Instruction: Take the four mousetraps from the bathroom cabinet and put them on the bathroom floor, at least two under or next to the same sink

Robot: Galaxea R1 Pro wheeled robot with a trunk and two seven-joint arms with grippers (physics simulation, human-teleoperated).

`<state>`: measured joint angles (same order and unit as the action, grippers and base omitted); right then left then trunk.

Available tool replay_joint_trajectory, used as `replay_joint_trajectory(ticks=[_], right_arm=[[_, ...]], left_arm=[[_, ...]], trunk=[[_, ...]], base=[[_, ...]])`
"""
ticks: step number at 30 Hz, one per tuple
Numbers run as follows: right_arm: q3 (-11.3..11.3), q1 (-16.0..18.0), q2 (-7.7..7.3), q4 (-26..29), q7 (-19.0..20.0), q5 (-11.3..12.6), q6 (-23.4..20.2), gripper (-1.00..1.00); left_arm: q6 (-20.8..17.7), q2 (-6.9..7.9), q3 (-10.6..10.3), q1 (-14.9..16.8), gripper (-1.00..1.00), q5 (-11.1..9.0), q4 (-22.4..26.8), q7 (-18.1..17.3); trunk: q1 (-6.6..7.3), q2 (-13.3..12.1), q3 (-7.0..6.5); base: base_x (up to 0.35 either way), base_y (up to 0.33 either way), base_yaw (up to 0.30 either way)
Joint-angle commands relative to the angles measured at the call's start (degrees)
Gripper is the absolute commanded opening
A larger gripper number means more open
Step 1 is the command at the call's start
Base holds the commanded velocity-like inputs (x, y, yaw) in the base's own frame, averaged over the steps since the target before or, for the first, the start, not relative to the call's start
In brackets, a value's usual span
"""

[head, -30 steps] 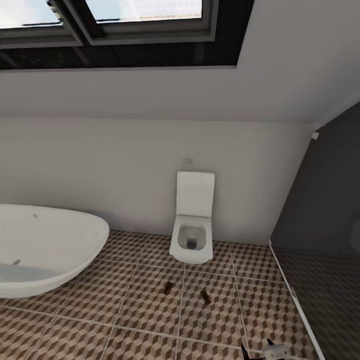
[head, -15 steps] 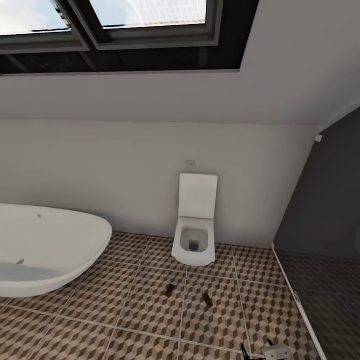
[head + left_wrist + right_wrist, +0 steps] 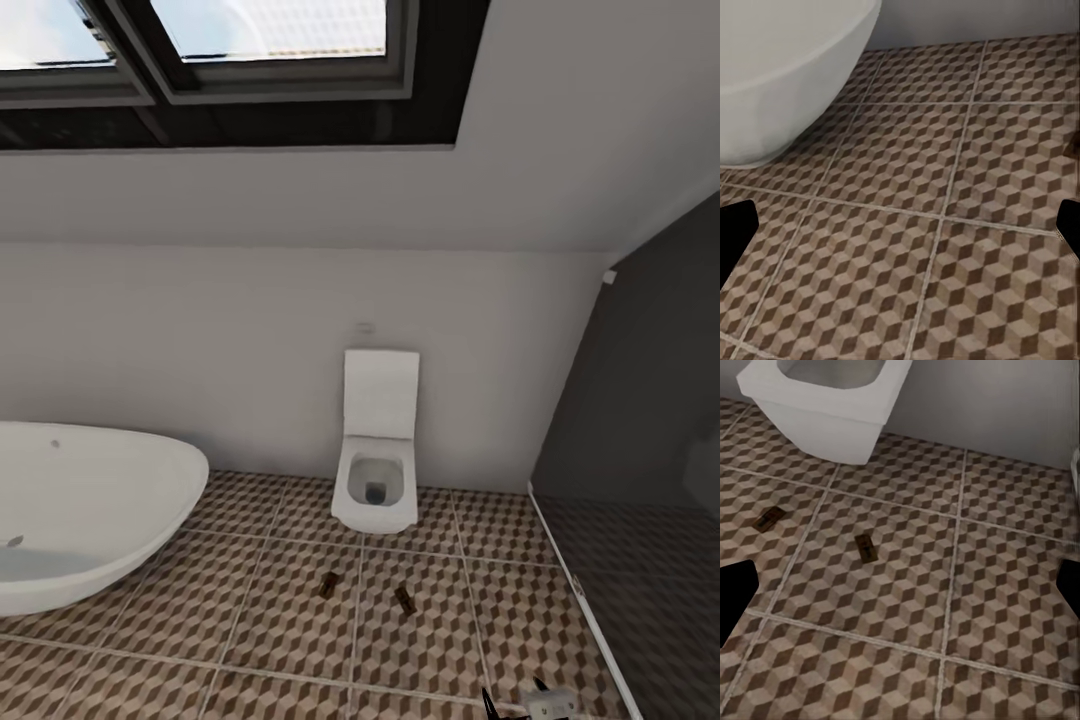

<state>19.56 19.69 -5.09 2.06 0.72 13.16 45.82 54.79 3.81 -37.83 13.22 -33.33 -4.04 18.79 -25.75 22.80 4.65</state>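
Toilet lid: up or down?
Up. The toilet lid stands upright against the wall, and the open bowl shows below it. Two mousetraps lie flat on the bathroom floor in front.

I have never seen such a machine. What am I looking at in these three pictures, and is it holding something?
It is a simulated wheeled robot with two arms in a bathroom. The big picture comes from its head camera: a bathtub, a toilet and two mousetraps lying apart on the patterned bathroom floor. The other two pictures come from cameras on the wrists, looking down past dark fingers at the edges. The right wrist view shows both traps by the toilet. Both sets of fingers are spread open, holding nothing.
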Motion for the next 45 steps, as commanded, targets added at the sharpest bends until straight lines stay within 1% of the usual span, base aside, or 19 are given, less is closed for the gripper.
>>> replay_joint_trajectory(ticks=[1,31,45], right_arm=[[0.5,0.0,-0.01,0.0,0.1,0.6,0.1,1.00],[0.5,0.1,-0.01,0.0,0.1,0.5,0.1,1.00],[0.5,0.1,-0.30,-0.7,0.2,0.4,0.4,1.00]], left_arm=[[0.1,-0.03,-0.5,0.1,1.00,-0.1,-0.1,0.4],[0.1,-0.03,-0.5,0.1,1.00,-0.1,-0.1,0.4],[0.1,-0.03,-0.5,0.1,1.00,-0.1,-0.1,0.3]], trunk=[[-0.04,0.1,0.07],[-0.04,0.1,-1.69],[-0.04,0.1,-1.85]], base=[[0.000,0.000,-0.205],[0.000,0.000,-0.226],[0.000,0.000,-0.042]])
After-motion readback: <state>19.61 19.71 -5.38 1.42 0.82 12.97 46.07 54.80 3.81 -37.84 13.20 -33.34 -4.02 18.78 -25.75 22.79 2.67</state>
